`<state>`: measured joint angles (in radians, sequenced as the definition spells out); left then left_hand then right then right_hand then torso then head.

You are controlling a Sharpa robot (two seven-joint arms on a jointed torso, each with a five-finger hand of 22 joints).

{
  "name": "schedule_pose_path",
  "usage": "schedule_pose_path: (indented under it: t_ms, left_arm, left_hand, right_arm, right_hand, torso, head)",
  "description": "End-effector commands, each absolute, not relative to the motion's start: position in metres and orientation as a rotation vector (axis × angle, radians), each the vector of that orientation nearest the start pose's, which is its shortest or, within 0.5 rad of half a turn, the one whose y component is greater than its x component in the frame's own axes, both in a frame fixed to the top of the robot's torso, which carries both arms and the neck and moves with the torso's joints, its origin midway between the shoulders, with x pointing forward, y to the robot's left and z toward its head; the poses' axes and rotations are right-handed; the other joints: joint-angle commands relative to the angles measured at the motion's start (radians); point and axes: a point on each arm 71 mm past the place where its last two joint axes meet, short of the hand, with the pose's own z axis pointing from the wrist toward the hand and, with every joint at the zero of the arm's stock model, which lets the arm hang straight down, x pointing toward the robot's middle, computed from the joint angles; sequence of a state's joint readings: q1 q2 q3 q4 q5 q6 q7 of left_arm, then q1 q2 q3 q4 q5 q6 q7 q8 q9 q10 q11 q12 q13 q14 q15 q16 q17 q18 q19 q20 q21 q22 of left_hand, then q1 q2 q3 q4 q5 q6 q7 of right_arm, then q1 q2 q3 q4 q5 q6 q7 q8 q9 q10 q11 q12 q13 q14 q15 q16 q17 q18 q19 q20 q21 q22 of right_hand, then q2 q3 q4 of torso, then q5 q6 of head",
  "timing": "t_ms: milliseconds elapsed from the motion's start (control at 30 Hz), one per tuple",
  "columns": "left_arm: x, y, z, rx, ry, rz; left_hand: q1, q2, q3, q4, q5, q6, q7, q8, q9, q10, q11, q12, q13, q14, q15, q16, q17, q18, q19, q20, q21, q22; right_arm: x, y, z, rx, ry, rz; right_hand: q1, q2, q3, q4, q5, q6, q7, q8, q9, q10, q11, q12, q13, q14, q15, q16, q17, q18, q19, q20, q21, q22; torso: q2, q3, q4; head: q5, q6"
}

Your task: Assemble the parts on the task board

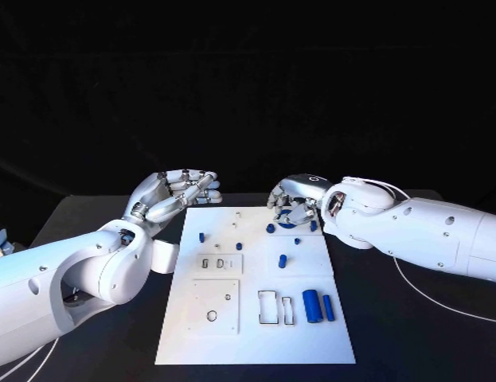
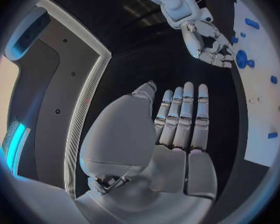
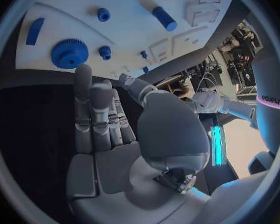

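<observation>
board lies at lower centre, with cylinder lower right on it. gear sits at its upper right edge. left hand upper left, right hand over gear: both empty, fingers apart.

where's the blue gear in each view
head view: the blue gear sits at the far right edge of the task board, half hidden under the right hand.
left wrist view: on the board, beside the right hand's fingertips.
right wrist view: beyond the fingertips.
Shared landmark: the right hand.
</observation>
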<state>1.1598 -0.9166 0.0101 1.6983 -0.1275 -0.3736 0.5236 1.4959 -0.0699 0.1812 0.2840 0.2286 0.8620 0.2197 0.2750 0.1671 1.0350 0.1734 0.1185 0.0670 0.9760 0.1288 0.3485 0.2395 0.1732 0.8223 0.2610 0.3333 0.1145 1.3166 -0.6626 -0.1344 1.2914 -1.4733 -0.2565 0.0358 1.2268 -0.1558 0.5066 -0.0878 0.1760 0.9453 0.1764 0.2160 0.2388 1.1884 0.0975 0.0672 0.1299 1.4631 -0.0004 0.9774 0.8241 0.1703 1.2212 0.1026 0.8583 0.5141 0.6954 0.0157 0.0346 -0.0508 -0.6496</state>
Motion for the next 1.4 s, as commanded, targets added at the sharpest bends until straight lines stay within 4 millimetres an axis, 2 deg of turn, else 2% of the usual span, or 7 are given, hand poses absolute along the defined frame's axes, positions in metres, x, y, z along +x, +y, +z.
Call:
schedule_pose_path:
  t_ms: [33, 167, 467, 600, 700, 900, 1400]
  left_arm:
    - [0.453, 0.193, -0.149, -0.886, 1.321, -1.688]
    - [0.452, 0.192, -0.149, -0.886, 1.322, -1.692]
    - [0.454, 0.192, -0.149, -0.891, 1.322, -1.693]
    - [0.454, 0.193, -0.149, -0.893, 1.321, -1.693]
    - [0.454, 0.193, -0.149, -0.894, 1.321, -1.694]
    - [0.454, 0.193, -0.149, -0.896, 1.321, -1.693]
    - [0.455, 0.195, -0.150, -0.915, 1.321, -1.689]
  left_hand:
    - [-0.002, -0.015, 0.004, 0.001, -0.003, 0.000, 0.013, -0.006, -0.002, 0.001, 0.002, -0.008, -0.001, 0.005, 0.001, 0.002, 0.001, 0.012, 0.007, -0.002, 0.003, -0.002]
    - [-0.004, -0.017, 0.005, 0.002, -0.003, -0.001, 0.013, -0.007, -0.003, 0.001, 0.003, -0.010, -0.001, 0.003, 0.002, 0.001, 0.002, 0.012, 0.007, -0.002, 0.003, -0.002]
    - [-0.005, -0.018, 0.006, 0.002, -0.003, -0.002, 0.014, -0.008, -0.003, 0.000, 0.004, -0.012, -0.001, 0.002, 0.002, -0.001, 0.002, 0.011, 0.008, -0.002, 0.002, -0.003]
    - [-0.007, -0.018, 0.007, 0.002, -0.003, -0.002, 0.015, -0.009, -0.003, 0.000, 0.004, -0.013, -0.001, 0.000, 0.003, -0.002, 0.002, 0.011, 0.008, -0.002, 0.002, -0.003]
    - [-0.007, -0.018, 0.007, 0.002, -0.003, -0.002, 0.015, -0.009, -0.003, 0.000, 0.004, -0.013, -0.001, 0.000, 0.003, -0.002, 0.002, 0.011, 0.008, -0.002, 0.002, -0.003]
    - [-0.007, -0.018, 0.007, 0.002, -0.003, -0.003, 0.015, -0.009, -0.004, 0.000, 0.004, -0.014, -0.001, 0.000, 0.003, -0.002, 0.002, 0.011, 0.008, -0.002, 0.002, -0.004]
    - [-0.008, -0.018, 0.009, 0.002, -0.003, -0.003, 0.016, -0.010, -0.004, 0.000, 0.005, -0.015, -0.001, -0.001, 0.004, -0.003, 0.003, 0.011, 0.009, -0.002, 0.001, -0.004]
  right_arm:
    - [0.534, -0.166, -0.177, -0.439, 1.680, 0.521]
    - [0.535, -0.163, -0.180, -0.455, 1.697, 0.497]
    - [0.536, -0.160, -0.186, -0.482, 1.727, 0.464]
    - [0.536, -0.161, -0.187, -0.486, 1.743, 0.455]
    - [0.536, -0.161, -0.188, -0.488, 1.748, 0.454]
    - [0.534, -0.158, -0.189, -0.492, 1.746, 0.463]
    - [0.534, -0.155, -0.189, -0.471, 1.725, 0.492]
  right_hand:
    - [-0.001, -0.012, -0.001, 0.009, -0.006, -0.003, -0.001, -0.007, 0.006, -0.021, 0.003, 0.000, 0.005, 0.025, 0.010, 0.096, 0.093, -0.017, 0.019, 0.003, 0.071, 0.090]
    - [-0.001, -0.018, -0.003, 0.016, -0.011, -0.009, 0.001, -0.013, 0.015, -0.055, 0.009, 0.004, 0.010, 0.026, 0.016, 0.188, 0.179, -0.028, 0.033, 0.009, 0.147, 0.186]
    - [0.005, -0.020, -0.006, 0.019, -0.015, -0.012, 0.002, -0.016, 0.025, -0.084, 0.013, 0.006, 0.016, 0.029, 0.020, 0.258, 0.246, -0.036, 0.045, 0.015, 0.208, 0.266]
    - [0.007, -0.018, -0.006, 0.020, -0.014, -0.009, 0.001, -0.015, 0.028, -0.083, 0.012, 0.010, 0.019, 0.029, 0.020, 0.266, 0.252, -0.037, 0.045, 0.015, 0.216, 0.277]
    - [0.008, -0.017, -0.006, 0.021, -0.013, -0.003, 0.000, -0.011, 0.032, -0.080, 0.011, 0.015, 0.022, 0.032, 0.020, 0.285, 0.272, -0.040, 0.051, 0.016, 0.236, 0.303]
    - [0.010, -0.013, -0.003, 0.025, -0.013, 0.008, -0.002, -0.006, 0.038, -0.076, 0.010, 0.022, 0.026, 0.033, 0.019, 0.304, 0.289, -0.043, 0.055, 0.016, 0.255, 0.328]
    - [0.010, 0.009, 0.013, 0.041, -0.012, 0.020, -0.009, 0.001, 0.051, -0.054, 0.003, 0.038, 0.035, 0.039, 0.015, 0.347, 0.331, -0.050, 0.068, 0.014, 0.300, 0.390]
  torso:
    - [0.014, 0.0004, 0.0112]
    - [0.023, -0.0010, 0.0152]
    - [0.031, -0.0043, 0.0161]
    - [0.037, -0.0017, 0.0180]
    - [0.038, -0.0017, 0.0193]
    - [0.042, 0.0018, 0.0174]
    - [0.049, 0.0042, 0.0186]
  head:
    - [-0.006, 0.001]
    - [-0.011, 0.002]
    - [-0.016, 0.003]
    - [-0.016, 0.007]
    - [-0.016, 0.008]
    - [-0.012, 0.009]
    - [-0.009, 0.006]
